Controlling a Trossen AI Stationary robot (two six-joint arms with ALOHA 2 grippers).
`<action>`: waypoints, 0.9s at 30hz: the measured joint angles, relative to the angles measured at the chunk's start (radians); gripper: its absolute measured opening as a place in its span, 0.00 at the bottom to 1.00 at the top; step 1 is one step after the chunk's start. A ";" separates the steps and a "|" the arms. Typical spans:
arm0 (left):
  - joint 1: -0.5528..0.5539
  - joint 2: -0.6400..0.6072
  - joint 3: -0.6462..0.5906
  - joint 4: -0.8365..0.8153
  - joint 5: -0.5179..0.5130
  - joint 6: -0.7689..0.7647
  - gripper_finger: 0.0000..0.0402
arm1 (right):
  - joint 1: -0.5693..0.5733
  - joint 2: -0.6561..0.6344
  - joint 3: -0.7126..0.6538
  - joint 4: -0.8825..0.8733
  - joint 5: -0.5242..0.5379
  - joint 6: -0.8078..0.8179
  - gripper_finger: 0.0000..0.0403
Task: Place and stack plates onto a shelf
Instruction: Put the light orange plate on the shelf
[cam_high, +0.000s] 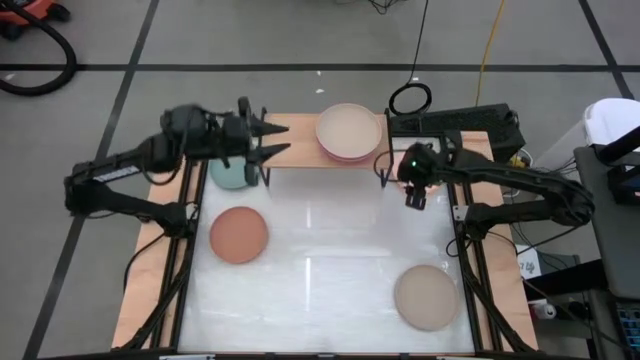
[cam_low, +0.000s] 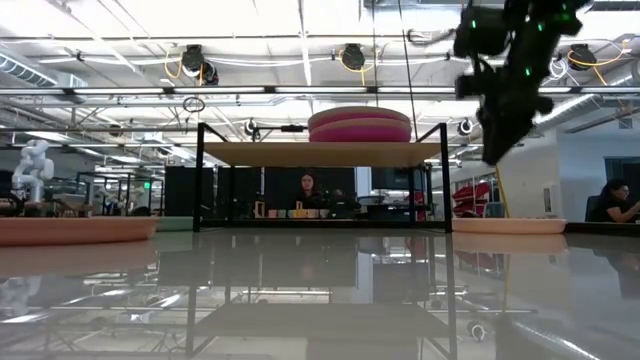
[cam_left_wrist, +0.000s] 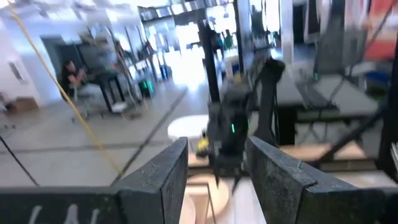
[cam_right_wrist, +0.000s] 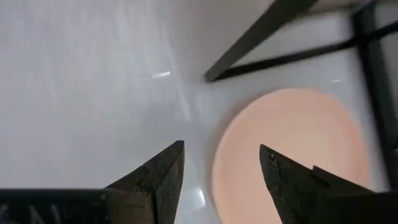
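Observation:
The shelf stands at the table's far edge. On its right half sits a stack of plates, beige on top of pink and magenta. A pale teal plate lies by the shelf's left end, partly hidden under my left arm. A peach plate and a beige plate lie flat on the table. My left gripper is open above the shelf's left half, pointing right. My right gripper is open and raised off the shelf's right end, pointing down.
The white table has wooden side strips and black frame rails. A black box and a cable loop lie beyond the shelf's right end. The right wrist view shows a peach plate beside black shelf legs. People sit in the room behind.

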 joint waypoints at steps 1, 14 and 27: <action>-0.006 -0.021 -0.060 0.068 -0.006 -0.010 0.42 | 0.000 0.000 -0.034 0.030 0.000 0.008 0.48; -0.025 -0.078 -0.411 0.384 -0.017 -0.092 0.42 | -0.038 0.018 -0.255 0.266 0.130 0.102 0.48; -0.025 -0.076 -0.416 0.381 -0.020 -0.119 0.42 | -0.114 0.205 -0.255 0.332 0.125 0.165 0.48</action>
